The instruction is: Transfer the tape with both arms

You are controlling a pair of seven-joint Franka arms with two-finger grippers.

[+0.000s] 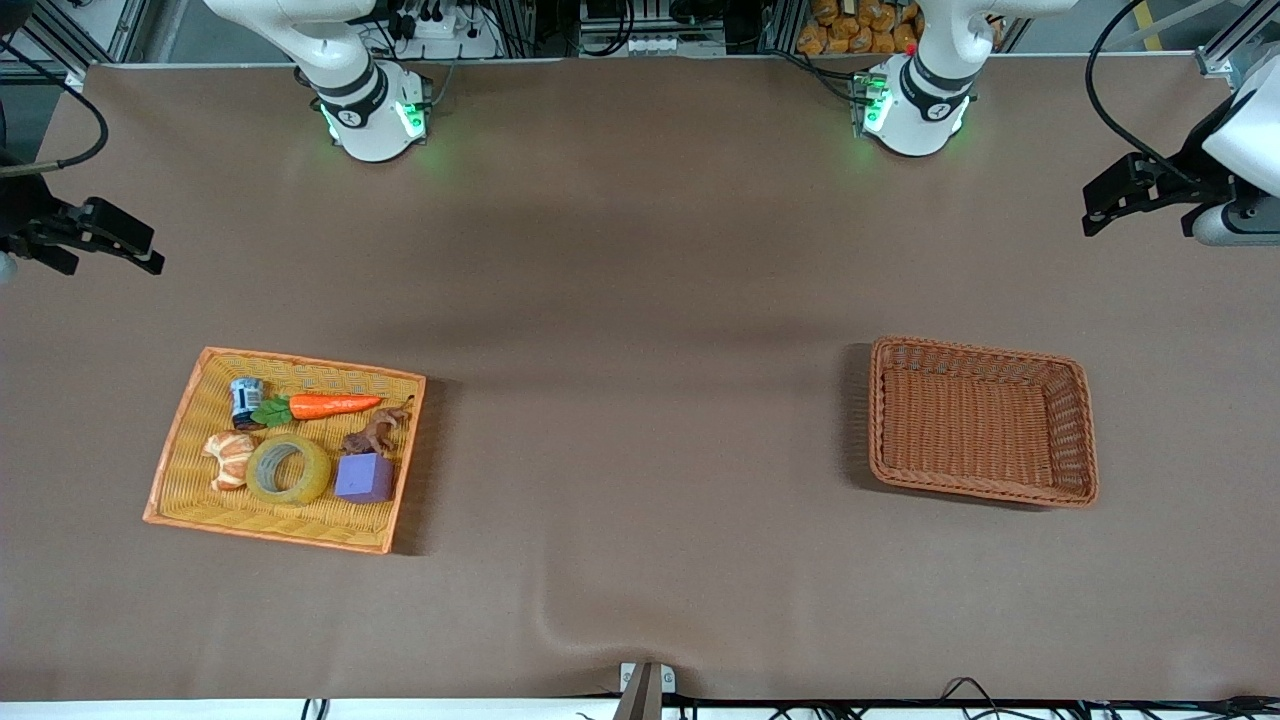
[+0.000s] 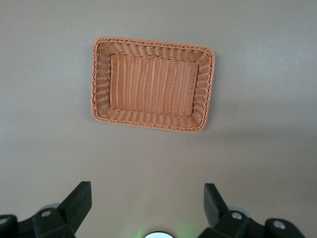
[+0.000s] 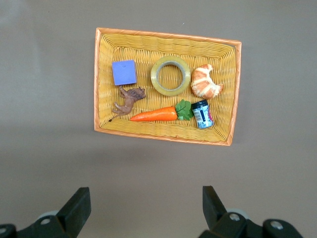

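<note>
The yellowish translucent ring of tape point(image 1: 288, 469) lies flat in the yellow wicker tray with the orange rim point(image 1: 180, 420), between the tan croissant point(image 1: 229, 459) and the purple cube point(image 1: 364, 477). The right gripper point(image 3: 143, 208) hangs high over bare table, fingers spread wide. The left gripper point(image 2: 146, 206) waits likewise, fingers apart, up above the brown woven basket point(image 2: 101, 84) at its end.

white arms point(image 1: 350, 90), black pincers point(image 2: 146, 208)
</note>
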